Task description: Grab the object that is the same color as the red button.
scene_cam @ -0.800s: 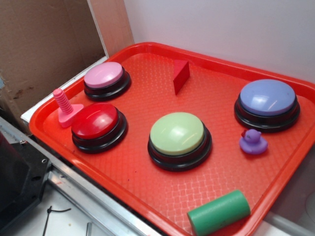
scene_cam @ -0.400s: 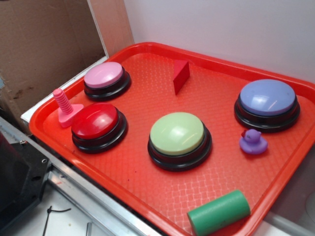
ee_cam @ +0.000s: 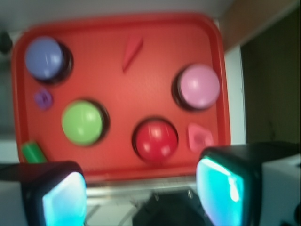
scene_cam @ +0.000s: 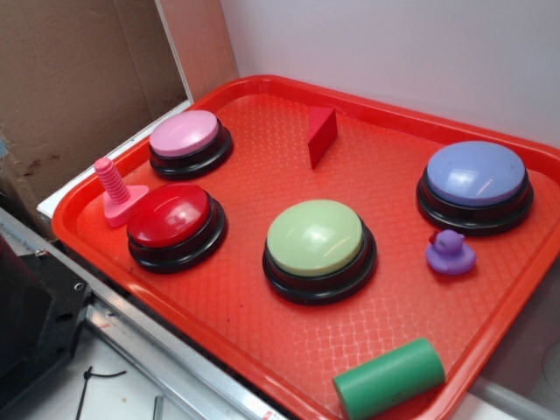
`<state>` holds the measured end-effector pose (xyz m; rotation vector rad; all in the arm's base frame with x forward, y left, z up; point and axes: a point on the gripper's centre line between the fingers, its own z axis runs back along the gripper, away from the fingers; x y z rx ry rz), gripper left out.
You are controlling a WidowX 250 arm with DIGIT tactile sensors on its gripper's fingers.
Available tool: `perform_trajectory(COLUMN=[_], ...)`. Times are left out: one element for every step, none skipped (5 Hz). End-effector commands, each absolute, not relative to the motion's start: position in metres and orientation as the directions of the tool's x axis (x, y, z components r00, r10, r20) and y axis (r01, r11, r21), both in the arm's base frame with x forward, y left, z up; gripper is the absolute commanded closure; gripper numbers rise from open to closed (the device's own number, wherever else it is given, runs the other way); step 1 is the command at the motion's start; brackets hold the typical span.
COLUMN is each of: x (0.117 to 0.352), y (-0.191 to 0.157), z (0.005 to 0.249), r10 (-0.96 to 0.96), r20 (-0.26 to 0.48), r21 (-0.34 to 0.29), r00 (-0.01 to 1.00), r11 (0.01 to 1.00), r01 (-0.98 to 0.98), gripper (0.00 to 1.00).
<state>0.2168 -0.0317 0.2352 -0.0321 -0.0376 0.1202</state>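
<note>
My claw hangs high above the near edge of a red tray, its two fingers spread wide with nothing between them. In the wrist view, which is blurred, the fingers frame the bottom of the picture and the whole tray lies beyond them.

The red wedge block stands near the far edge of the tray, well apart from my claw, with bare tray floor all around it. In the wrist view the red wedge block appears toward the top, a little left of centre, touching nothing.

The red button, a glossy dark-red dome on a black base, sits at the near left of the tray. In the wrist view the red button is the thing closest to my claw.

A pink button sits just beyond the red one. A pink screw-shaped toy stands upright just left of it. A light-green button sits near the middle, a blue-violet button at the far right, and a small purple duck just in front of that. A green cylinder lies on its side at the near right edge.

My arm does not show in the exterior view. I can read no writing or labels anywhere.
</note>
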Motion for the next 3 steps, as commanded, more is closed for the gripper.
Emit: perform_trajectory(x=[0.312, 0.312, 0.299], y=[0.028, 0.038, 0.031], z=[0.218, 0.194, 0.188], r10=[0.530, 0.558, 0.537], r20=[0.017, 0.023, 0.073], r21=[0.077, 0.131, 0.176], r00=[0.848, 0.829, 0.840], r11=[0.844, 0.821, 0.823], r01=[-0.530, -0.556, -0.541], gripper=[0.00, 0.00, 0.00])
